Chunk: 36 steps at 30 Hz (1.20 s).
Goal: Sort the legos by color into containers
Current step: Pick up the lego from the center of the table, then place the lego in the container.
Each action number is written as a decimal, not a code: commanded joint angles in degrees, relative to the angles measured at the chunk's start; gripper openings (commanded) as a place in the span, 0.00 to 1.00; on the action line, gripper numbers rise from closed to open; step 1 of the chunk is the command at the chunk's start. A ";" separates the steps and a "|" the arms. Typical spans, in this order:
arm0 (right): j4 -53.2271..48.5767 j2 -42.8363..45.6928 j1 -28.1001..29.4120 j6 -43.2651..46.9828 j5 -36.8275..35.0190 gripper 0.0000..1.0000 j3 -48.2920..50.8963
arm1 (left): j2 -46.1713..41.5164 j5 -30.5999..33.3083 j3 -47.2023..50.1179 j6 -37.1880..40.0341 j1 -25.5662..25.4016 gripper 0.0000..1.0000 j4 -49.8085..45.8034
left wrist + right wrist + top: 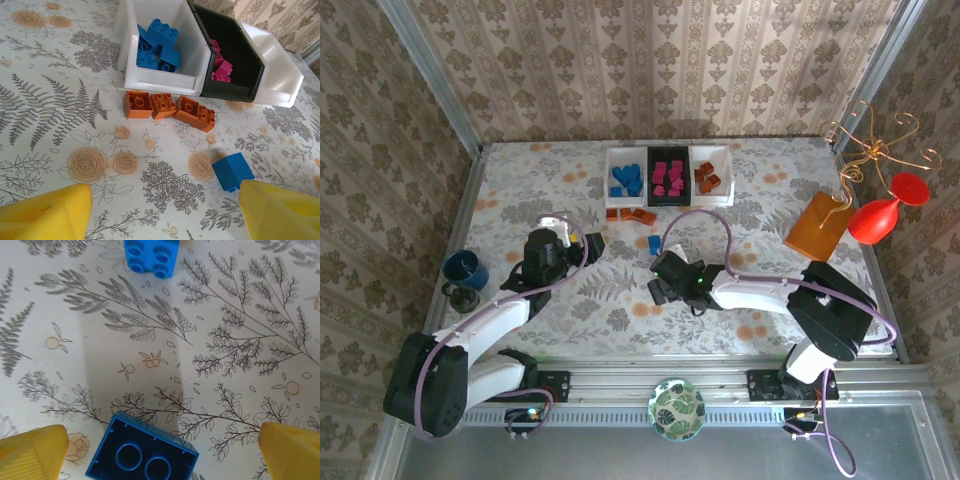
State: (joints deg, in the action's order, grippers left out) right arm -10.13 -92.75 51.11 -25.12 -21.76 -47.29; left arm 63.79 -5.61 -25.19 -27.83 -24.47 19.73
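Three containers stand in a row at the back: a white tray (610,180) with blue legos, a black tray (668,201) with magenta ones, and a white tray (729,175) with brown-orange ones. Four orange legos (163,105) lie in a line just before the left white tray (160,80) and the black tray (230,90). My left gripper (165,215) hangs open over bare cloth, with a blue lego (232,171) by its right finger. My right gripper (162,455) is open. An upturned blue lego (142,452) lies between its fingers, and another blue lego (151,257) lies ahead.
A dark blue cup (465,270) stands at the left edge. At the right are a flat orange-brown block (817,225), a red goblet (880,215) and a gold wire stand (870,150). A green patterned dish (677,408) sits on the near rail.
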 commanded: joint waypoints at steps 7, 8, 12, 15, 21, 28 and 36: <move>2.47 -2.23 -0.79 -8.03 -1.99 0.83 2.02 | 0.10 -0.47 0.49 -1.38 -0.70 0.79 0.81; 2.61 -1.97 -0.79 -8.48 -1.85 0.80 2.52 | 0.18 -0.46 0.49 -1.35 -0.75 0.79 0.88; 3.38 -0.37 -0.88 -9.80 -1.30 0.69 4.57 | 0.59 -0.57 0.40 -1.43 -0.83 0.79 0.94; 5.04 0.29 -0.98 -10.37 -0.63 0.62 6.01 | 0.85 -0.55 0.40 -1.44 -0.88 0.79 1.22; 8.44 0.73 -1.10 -7.77 0.32 0.49 5.25 | 1.12 -0.64 0.32 -1.55 -1.02 0.79 1.37; 17.10 -0.24 -3.79 -0.31 4.71 0.48 -3.39 | 0.39 -0.19 0.32 -1.54 -1.02 0.79 1.18; 21.31 -15.82 -12.25 2.84 13.31 0.48 -24.42 | -3.21 1.61 1.32 -1.03 -0.57 0.80 -1.98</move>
State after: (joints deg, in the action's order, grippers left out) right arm 9.06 -103.18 41.58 -24.56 -12.78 -65.89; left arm 62.98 -4.93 -24.93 -28.36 -25.19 18.96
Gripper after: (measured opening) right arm 0.494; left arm 0.798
